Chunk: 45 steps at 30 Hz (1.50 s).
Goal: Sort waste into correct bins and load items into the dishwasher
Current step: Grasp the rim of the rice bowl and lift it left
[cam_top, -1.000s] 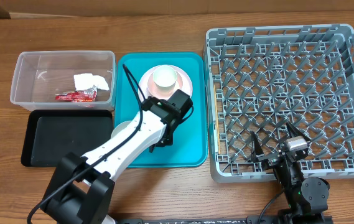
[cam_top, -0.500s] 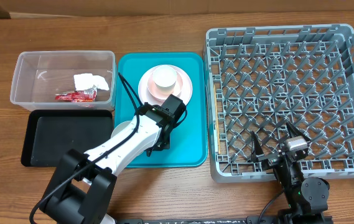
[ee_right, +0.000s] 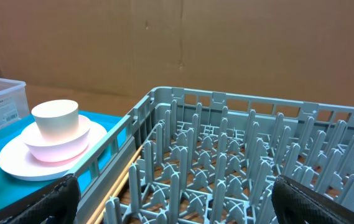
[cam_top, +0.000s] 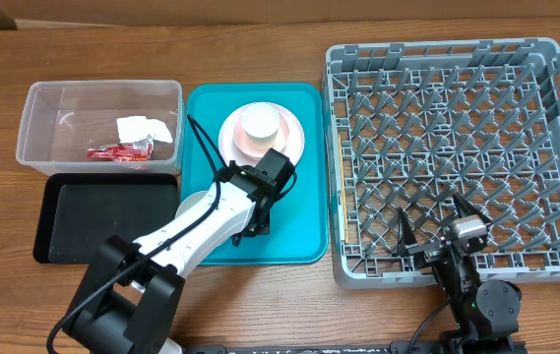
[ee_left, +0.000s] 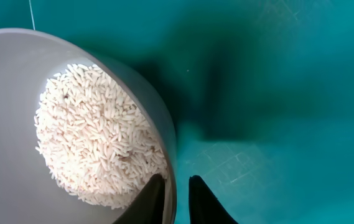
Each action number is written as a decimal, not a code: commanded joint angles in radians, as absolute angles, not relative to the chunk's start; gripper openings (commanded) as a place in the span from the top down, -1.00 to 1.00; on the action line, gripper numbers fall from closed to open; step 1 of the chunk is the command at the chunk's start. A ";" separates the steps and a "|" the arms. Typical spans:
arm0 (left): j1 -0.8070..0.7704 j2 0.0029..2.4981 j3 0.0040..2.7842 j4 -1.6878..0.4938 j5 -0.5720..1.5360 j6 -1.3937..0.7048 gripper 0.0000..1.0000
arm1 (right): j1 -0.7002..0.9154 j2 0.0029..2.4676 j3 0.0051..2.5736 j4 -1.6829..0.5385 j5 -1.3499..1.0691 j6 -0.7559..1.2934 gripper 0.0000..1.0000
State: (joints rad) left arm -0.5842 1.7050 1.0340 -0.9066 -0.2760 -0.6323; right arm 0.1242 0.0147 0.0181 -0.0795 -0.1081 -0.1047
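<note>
One rack (cam_top: 437, 47) fills the right side of the table (cam_top: 260, 39), and no dish stands in it. One teal tray (cam_top: 299, 231) lies mid-table, just beside the rack's left wall. There are two bins at the left: one clear tub (cam_top: 33, 128) toward the far edge and one black tray (cam_top: 102, 221) against its near side, toward the near-left corner. One plate (cam_top: 297, 138) sits on the far half of the teal tray. Of the two bowls, the pink bowl (ee_right: 55, 148) rests on that plate, and the grey bowl (ee_left: 15, 74) stands at the teal tray's near-left edge, largely hidden under the left arm in the overhead view. One cup (cam_top: 260, 122) sits inside the pink bowl. One napkin (cam_top: 147, 130) and one wrapper (cam_top: 117, 151) lie in the tub, touching. One heap of rice (ee_left: 96, 137) lies in the grey bowl. Of the two grippers, the left gripper (ee_left: 175, 186) has one finger inside the grey bowl and one outside, drawn close on its rim. The right gripper (cam_top: 437, 226) is spread wide over the rack's near edge, holding nothing.
</note>
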 commanded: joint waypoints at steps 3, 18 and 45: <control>-0.581 1.713 1.028 -0.904 -0.272 -0.624 0.74 | 0.120 0.003 0.008 -0.074 -0.114 -0.105 -1.00; -0.583 1.696 1.099 -0.972 -0.234 -0.624 0.92 | 0.120 0.003 0.008 -0.074 -0.114 -0.105 -1.00; -0.039 1.438 1.287 -1.180 0.288 -0.238 0.92 | 0.120 0.003 0.008 -0.074 -0.114 -0.105 -1.00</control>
State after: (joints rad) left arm -0.1589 1.4639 1.2652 -1.1790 0.1123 -0.3824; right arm 0.1242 0.0147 0.0181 -0.0792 -0.1078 -0.1055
